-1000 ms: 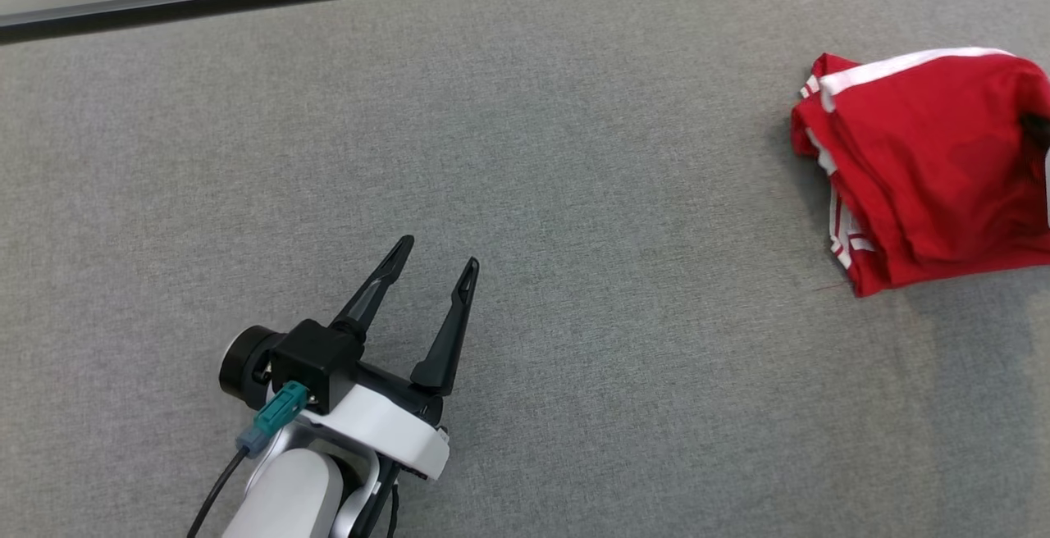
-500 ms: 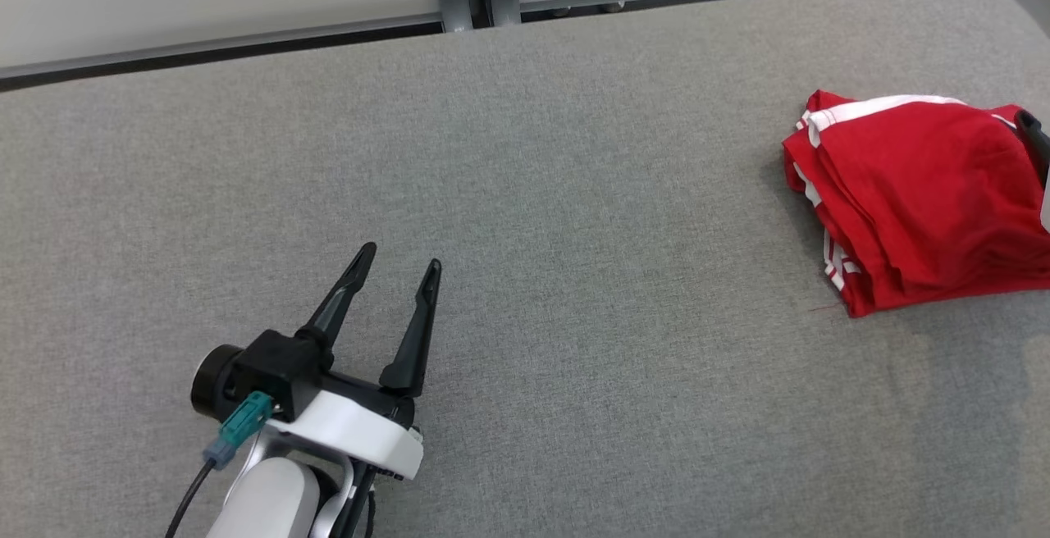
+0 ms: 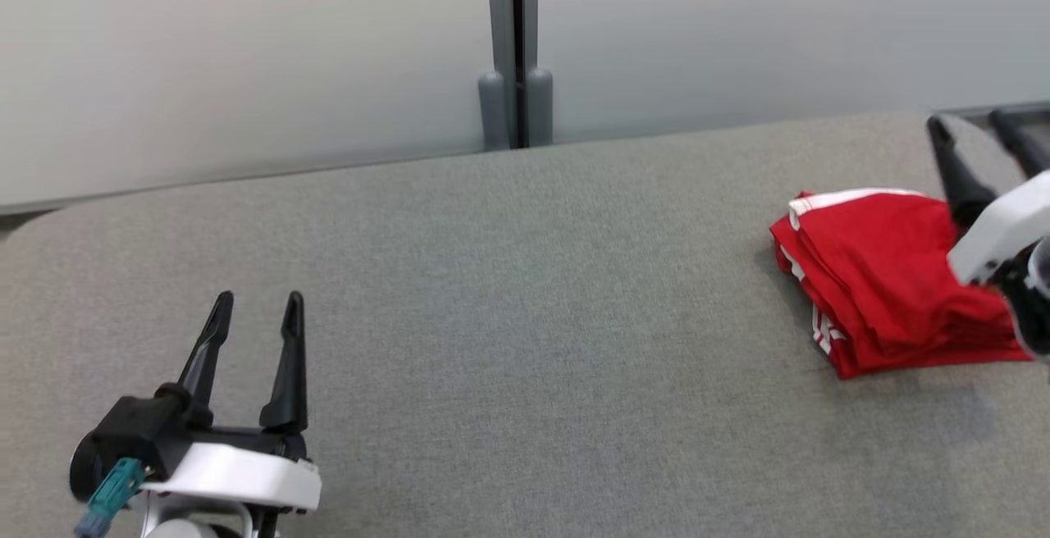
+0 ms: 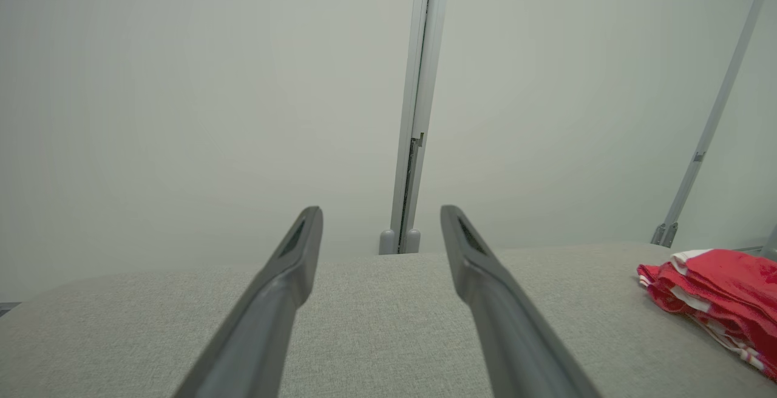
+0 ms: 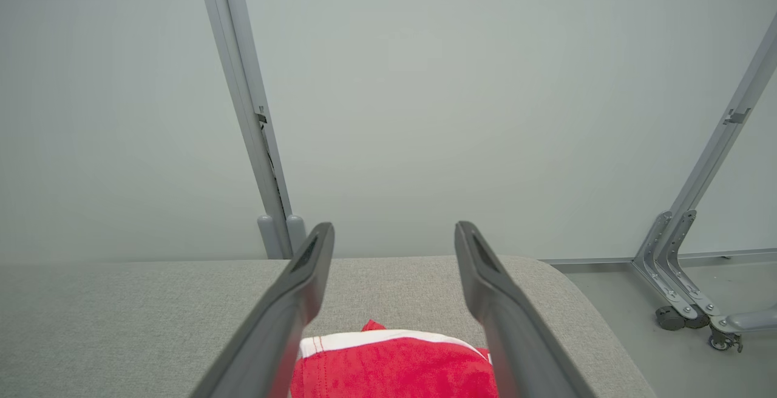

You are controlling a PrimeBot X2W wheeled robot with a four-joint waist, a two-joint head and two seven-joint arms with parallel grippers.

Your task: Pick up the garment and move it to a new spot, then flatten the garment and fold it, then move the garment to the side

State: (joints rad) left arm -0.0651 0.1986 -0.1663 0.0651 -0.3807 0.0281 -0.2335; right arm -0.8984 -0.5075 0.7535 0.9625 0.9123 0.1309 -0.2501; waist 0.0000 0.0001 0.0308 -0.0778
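Lying folded at the right of the head view, the red garment [image 3: 878, 292] rests on the grey tabletop [image 3: 525, 316]. Right fingers [image 3: 954, 169] stand spread and empty above it; left fingers [image 3: 289, 357], lower left, likewise. All steps appear complete.

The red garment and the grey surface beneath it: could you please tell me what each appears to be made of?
The red garment looks like soft, matte knit cloth with white stripe trim: it lies in limp, thin folded layers; the fibre cannot be told. The grey surface looks like matte woven upholstery fabric, showing a fine flecked weave and a rounded corner.
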